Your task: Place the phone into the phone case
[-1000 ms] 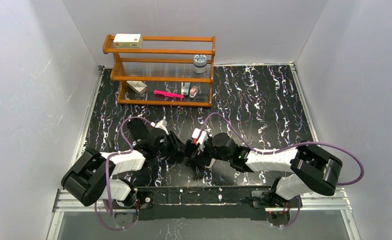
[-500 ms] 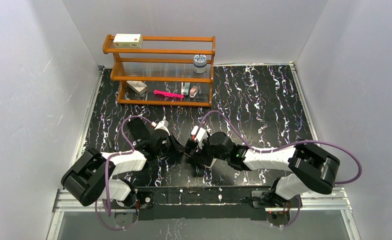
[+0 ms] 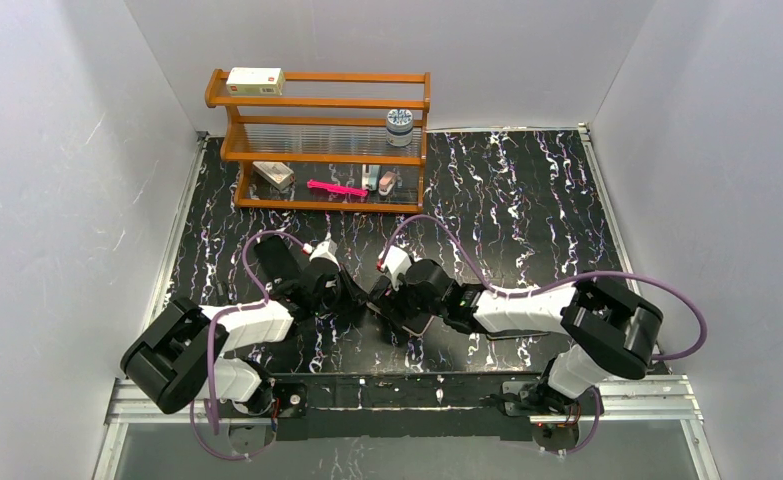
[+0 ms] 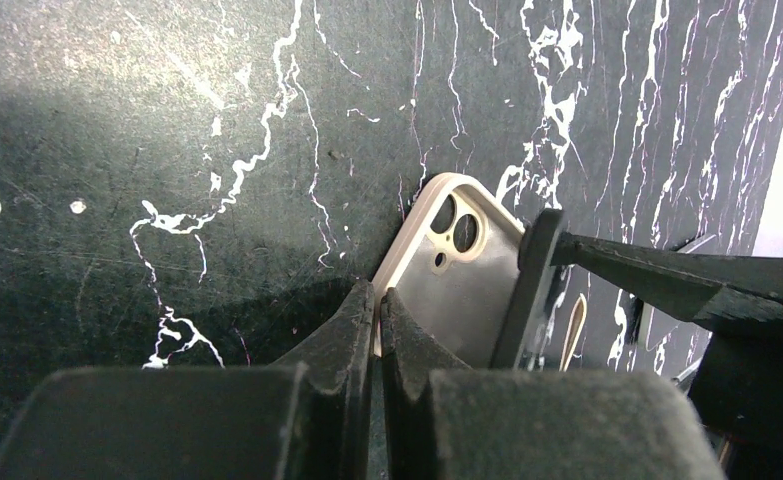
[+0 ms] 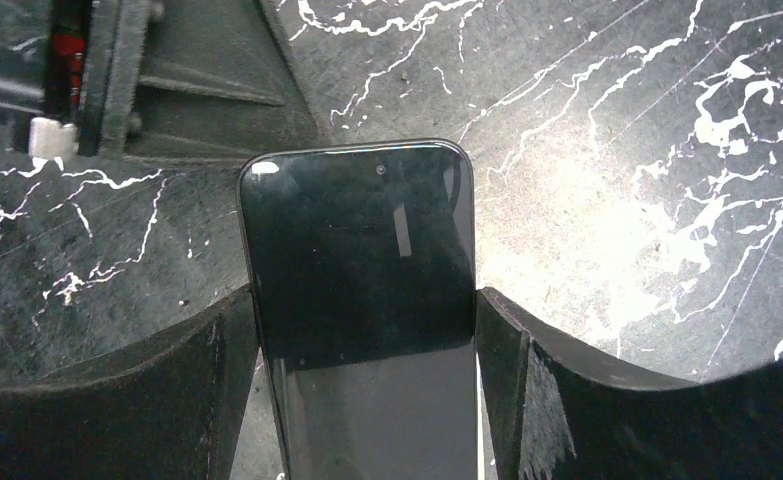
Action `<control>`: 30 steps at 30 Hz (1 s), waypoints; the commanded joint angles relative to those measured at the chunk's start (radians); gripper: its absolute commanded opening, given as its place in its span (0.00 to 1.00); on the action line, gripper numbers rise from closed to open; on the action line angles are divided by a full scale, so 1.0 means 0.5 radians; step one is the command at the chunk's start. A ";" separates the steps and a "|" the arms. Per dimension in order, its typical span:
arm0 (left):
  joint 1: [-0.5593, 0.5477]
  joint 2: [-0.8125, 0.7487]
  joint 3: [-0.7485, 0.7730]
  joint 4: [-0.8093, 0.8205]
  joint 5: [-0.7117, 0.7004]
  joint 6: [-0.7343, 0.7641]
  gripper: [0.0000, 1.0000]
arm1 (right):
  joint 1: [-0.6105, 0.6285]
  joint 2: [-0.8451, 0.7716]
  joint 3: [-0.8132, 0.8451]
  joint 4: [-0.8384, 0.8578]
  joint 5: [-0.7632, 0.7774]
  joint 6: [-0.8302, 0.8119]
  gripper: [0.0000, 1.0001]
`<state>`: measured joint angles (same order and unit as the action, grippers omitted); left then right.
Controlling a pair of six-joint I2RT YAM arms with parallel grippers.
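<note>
My left gripper (image 4: 377, 292) is shut on the near rim of the phone case (image 4: 467, 290), a thin shell with a pale rim, a grey inside and camera holes, held tilted over the black marbled table. My right gripper (image 5: 365, 300) is shut on the phone (image 5: 357, 230), a dark glossy screen with a thin edge, one finger on each long side. In the top view the two grippers, left (image 3: 352, 298) and right (image 3: 379, 300), meet at the table's near middle. In the left wrist view the right gripper's dark parts (image 4: 667, 280) press against the case from the right.
A wooden rack (image 3: 317, 140) stands at the back left with a white box (image 3: 255, 80) on top, a small jar (image 3: 399, 127) on the middle shelf and a pink item (image 3: 337, 188) below. White walls enclose the table on three sides.
My right arm has moved left with the phone, closing in on the case. My left gripper has closed on the case.
</note>
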<state>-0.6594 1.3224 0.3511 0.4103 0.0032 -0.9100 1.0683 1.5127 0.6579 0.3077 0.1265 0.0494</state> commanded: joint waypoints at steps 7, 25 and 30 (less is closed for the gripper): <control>-0.004 -0.040 -0.011 -0.348 -0.211 0.006 0.00 | -0.004 0.105 0.031 -0.343 0.183 0.239 0.45; -0.003 -0.065 0.126 -0.377 -0.170 -0.005 0.00 | 0.005 -0.061 0.036 -0.400 -0.028 0.370 0.83; -0.004 -0.075 0.165 -0.446 -0.193 -0.002 0.00 | 0.006 -0.117 0.054 -0.440 -0.047 0.378 0.89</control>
<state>-0.6647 1.2922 0.4046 0.2623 -0.0345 -0.9325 1.0676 1.4956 0.6918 0.1520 0.1352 0.2108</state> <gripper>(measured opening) 0.007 0.876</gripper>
